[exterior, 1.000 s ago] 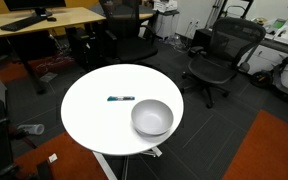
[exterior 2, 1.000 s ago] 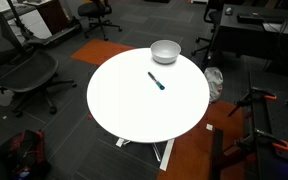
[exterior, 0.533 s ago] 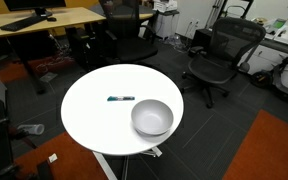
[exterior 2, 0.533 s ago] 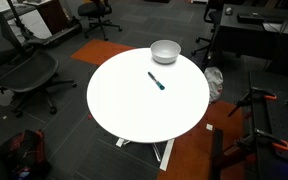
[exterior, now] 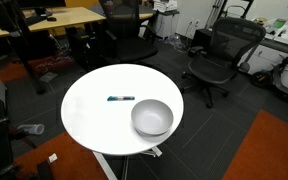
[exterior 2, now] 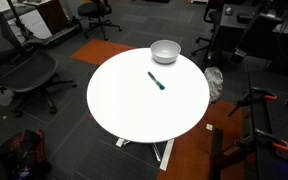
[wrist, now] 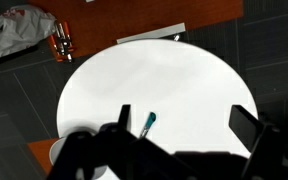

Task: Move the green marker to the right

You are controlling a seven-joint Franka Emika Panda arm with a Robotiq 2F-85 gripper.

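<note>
The green marker (exterior: 121,98) is a thin dark teal stick lying flat on the round white table (exterior: 89,120), a little way from the grey bowl (exterior: 152,117). It also shows in an exterior view (exterior 2: 157,81) and in the wrist view (wrist: 148,122), where its lower part is hidden behind the gripper. My gripper (wrist: 182,118) shows in the wrist view and in both exterior views. It is high above the table, its two fingers wide apart and empty. The arm is seen in both exterior views.
The bowl (exterior 2: 165,51) stands near the table's rim (exterior 2: 119,130). Office chairs (exterior: 218,55) (exterior 2: 19,70) and desks (exterior: 44,20) ring the table. An orange carpet patch (exterior: 269,150) lies on the dark floor. A crumpled bag (wrist: 19,28) lies on the floor.
</note>
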